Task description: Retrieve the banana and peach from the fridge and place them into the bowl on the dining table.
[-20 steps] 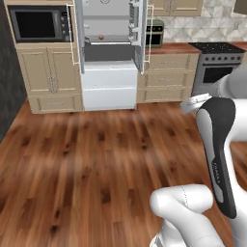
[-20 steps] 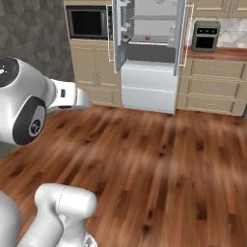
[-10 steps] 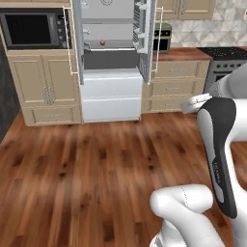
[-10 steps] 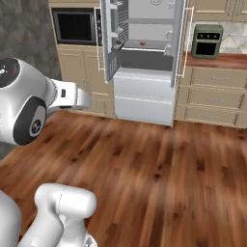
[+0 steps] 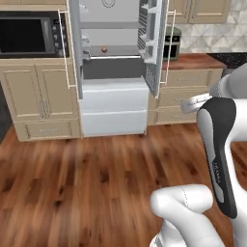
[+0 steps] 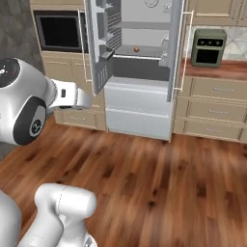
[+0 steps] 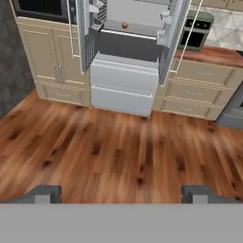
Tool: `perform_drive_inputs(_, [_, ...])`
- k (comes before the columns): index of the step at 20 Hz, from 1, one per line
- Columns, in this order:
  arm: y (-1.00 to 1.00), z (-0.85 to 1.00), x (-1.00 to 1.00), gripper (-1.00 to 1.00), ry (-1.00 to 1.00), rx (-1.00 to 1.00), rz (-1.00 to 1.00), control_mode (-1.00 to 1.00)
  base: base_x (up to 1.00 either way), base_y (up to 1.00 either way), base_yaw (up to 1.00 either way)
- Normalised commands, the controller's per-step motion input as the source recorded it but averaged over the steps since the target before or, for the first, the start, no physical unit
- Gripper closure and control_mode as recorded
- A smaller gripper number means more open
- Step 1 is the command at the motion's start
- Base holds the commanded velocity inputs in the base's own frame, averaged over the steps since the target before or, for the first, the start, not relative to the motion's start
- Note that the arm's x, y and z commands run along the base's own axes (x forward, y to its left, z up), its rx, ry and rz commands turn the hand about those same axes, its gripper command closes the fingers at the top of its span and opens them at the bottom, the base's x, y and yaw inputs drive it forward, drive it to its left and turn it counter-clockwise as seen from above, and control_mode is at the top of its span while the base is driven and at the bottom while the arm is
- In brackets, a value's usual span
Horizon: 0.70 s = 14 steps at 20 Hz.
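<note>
Wood floor fills lower frame. Fridge top center, both doors swung open, tan cabinets either side. Peach on fridge shelf, top center. Gripper at bottom edge, fingers spread wide, empty.

The fridge looks like smooth, pale silver-grey metal with a matt sheen, its handles thin white bars. The floor is reddish-brown wood with dark grain and a soft gloss. The cabinets are tan painted wood, matt, with panelled fronts. The microwave has a glossy black front. The peach looks smooth and orange-red.
</note>
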Motion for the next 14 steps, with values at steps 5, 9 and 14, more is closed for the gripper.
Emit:
perform_drive_inputs(5, [0.00, 0.00, 0.00, -1.00, 0.00, 0.00, 0.00, 1.00, 1.00, 0.04, 0.00])
perform_drive_inputs(9, [0.00, 0.00, 0.00, -1.00, 0.00, 0.00, 0.00, 1.00, 1.00, 0.10, 0.00])
perform_drive_inputs(14, [0.00, 0.00, 0.00, -1.00, 0.00, 0.00, 0.00, 1.00, 1.00, 0.15, 0.00])
